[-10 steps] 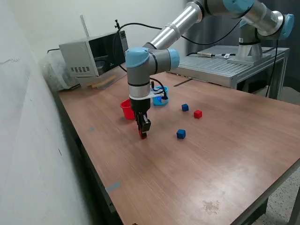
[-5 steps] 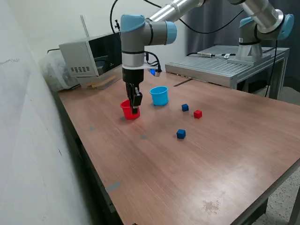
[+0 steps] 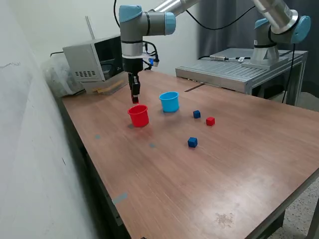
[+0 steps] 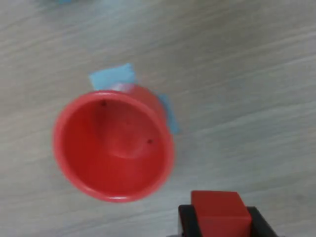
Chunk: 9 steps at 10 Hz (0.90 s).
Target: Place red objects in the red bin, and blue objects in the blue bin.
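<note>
Bare table is filling most of my wrist view: the red cup (image 4: 113, 145) is standing upright and empty on the table (image 3: 239, 164). My hand (image 3: 134, 99) is hovering just above the red cup, pinching a red cube (image 4: 219, 213). Beside the red cup, the blue cup (image 3: 169, 101) is standing, with another red cube (image 3: 210, 121) and two blue cubes (image 3: 192, 142) lying farther off.

A silver arm (image 3: 169, 5) with light-blue joint caps, black cables and an apparently black pincer (image 3: 134, 94).
</note>
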Each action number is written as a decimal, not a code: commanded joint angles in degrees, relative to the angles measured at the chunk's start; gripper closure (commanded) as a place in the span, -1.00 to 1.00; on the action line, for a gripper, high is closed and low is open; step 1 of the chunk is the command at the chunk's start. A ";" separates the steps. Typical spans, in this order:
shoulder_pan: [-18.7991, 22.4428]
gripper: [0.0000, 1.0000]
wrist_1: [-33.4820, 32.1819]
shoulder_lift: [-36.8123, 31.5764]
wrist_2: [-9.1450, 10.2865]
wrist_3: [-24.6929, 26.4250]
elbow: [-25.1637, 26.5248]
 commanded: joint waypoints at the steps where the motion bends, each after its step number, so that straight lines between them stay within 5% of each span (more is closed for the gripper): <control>1: -3.19 1.00 -0.01 -0.81 -0.01 -0.20 2.19; 9: -4.78 1.00 -1.41 -0.11 -0.01 -1.25 5.10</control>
